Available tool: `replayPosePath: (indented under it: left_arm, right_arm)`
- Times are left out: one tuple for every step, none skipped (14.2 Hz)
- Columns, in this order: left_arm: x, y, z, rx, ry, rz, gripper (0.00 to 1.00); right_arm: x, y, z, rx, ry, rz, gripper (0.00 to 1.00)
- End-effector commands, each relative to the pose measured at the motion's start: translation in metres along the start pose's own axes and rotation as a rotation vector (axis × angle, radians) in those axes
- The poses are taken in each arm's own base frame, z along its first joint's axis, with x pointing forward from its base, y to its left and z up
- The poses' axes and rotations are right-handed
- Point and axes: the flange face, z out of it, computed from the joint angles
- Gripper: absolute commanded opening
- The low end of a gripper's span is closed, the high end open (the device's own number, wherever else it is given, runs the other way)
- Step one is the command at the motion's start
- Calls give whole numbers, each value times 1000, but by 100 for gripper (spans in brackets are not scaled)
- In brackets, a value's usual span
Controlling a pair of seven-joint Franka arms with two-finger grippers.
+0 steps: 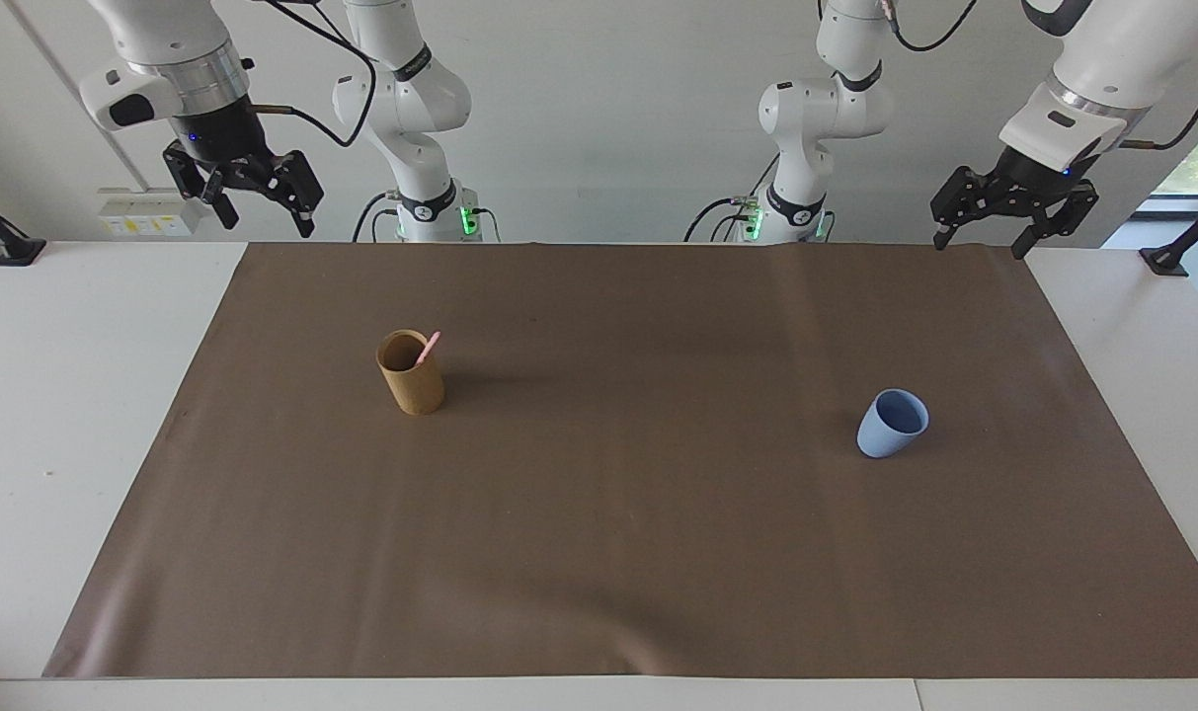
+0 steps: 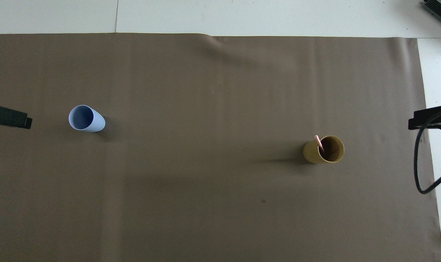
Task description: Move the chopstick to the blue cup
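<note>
One thin pink chopstick (image 1: 428, 348) leans inside a tan-brown cylindrical cup (image 1: 411, 375) standing on the brown mat toward the right arm's end; its tip sticks out over the rim (image 2: 317, 140). The blue cup (image 1: 893, 423) stands empty on the mat toward the left arm's end, and also shows in the overhead view (image 2: 85, 118). My left gripper (image 1: 984, 239) hangs open and empty, high over the middle of one end of the mat. My right gripper (image 1: 268, 222) hangs open and empty, high over the middle of the other end. Both are far from the cups.
A brown mat (image 1: 599, 553) covers most of the white table (image 1: 75, 415). A black cable (image 2: 420, 171) loops down by the right gripper (image 2: 427, 118) at the mat's edge. The left gripper (image 2: 9, 117) shows at the overhead view's edge.
</note>
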Motion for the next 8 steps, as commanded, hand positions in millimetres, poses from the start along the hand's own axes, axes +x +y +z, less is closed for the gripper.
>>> replayPosePath:
  left_arm:
    - [9,-11,41,-8,24,-4,100]
    - [13,-14,62,-5,36,-7,100]
    - [15,-19,84,-3,45,-14,100]
    - [16,-30,104,2,62,-18,100]
    - [18,-33,122,6,74,-10,100]
    - [23,-35,144,7,80,-12,100]
    - [29,-39,158,10,89,-13,100]
    - [35,-41,172,9,84,-17,100]
  right_arm:
    - [-6,2,-1,9,-8,-14,100]
    - [-6,1,-1,9,-8,-17,100]
    - [-6,2,-1,9,-8,-14,100]
    - [-6,2,-1,9,-8,-14,100]
    - [-6,2,-1,9,-8,-15,100]
    - [-6,2,-1,9,-8,-15,100]
    - [-6,2,-1,9,-8,-14,100]
    - [-6,2,-1,9,-8,-14,100]
